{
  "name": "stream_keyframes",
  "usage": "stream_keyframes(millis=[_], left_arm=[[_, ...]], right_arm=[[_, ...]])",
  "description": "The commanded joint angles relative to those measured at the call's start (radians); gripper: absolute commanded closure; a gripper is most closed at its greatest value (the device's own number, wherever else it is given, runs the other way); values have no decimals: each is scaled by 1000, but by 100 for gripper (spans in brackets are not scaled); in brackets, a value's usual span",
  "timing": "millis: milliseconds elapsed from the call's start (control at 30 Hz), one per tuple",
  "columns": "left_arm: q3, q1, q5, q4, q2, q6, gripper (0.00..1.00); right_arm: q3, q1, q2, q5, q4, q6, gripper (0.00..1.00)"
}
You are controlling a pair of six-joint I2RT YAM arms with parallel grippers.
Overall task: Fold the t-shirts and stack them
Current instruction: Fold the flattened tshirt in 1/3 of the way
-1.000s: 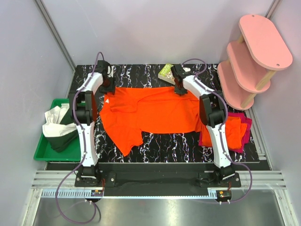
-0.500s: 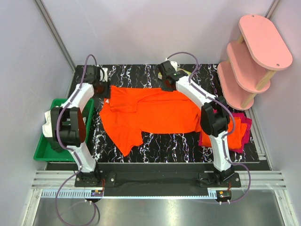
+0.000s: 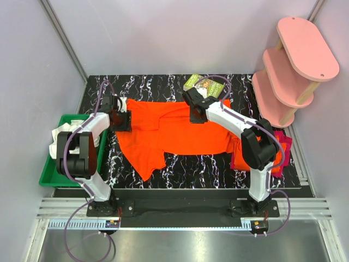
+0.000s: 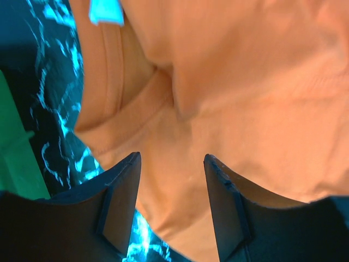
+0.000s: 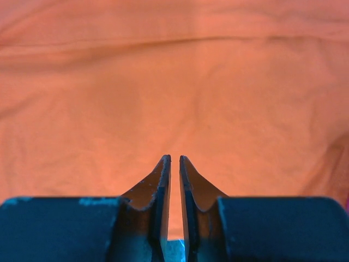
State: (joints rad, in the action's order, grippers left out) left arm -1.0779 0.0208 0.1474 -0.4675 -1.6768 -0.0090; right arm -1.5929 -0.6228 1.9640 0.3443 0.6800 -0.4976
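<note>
Leftmost, the left gripper (image 4: pixel 172 164) hovers with jaws parted over the collar edge of the orange t-shirt (image 3: pixel 180 134), which is spread mid-table (image 3: pixel 163 87). Over its far part, the right gripper (image 5: pixel 174 159) is closed on nothing. A magenta t-shirt (image 3: pixel 286 148) lies at the right edge.

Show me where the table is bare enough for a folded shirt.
Bare tabletop: the near strip between the orange shirt and the front edge, and the far edge left of the packet. Crowded: the right end, with the folded stack.
</note>
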Motion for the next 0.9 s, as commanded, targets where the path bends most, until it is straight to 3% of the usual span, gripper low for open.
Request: stream_keyframes(millis=[0,400,867], left_arm=[[-28,1,12,128,-11,-48,44],[-68,4,46,139,-124,-77,46],[-51,4,52,194,-87,-78,51]], right_arm=[[50,-11,-131,53,-17,-55,82],[146,-14,-194,79,-13,-75,82],[154,-23,-172,64,-11,-84,83]])
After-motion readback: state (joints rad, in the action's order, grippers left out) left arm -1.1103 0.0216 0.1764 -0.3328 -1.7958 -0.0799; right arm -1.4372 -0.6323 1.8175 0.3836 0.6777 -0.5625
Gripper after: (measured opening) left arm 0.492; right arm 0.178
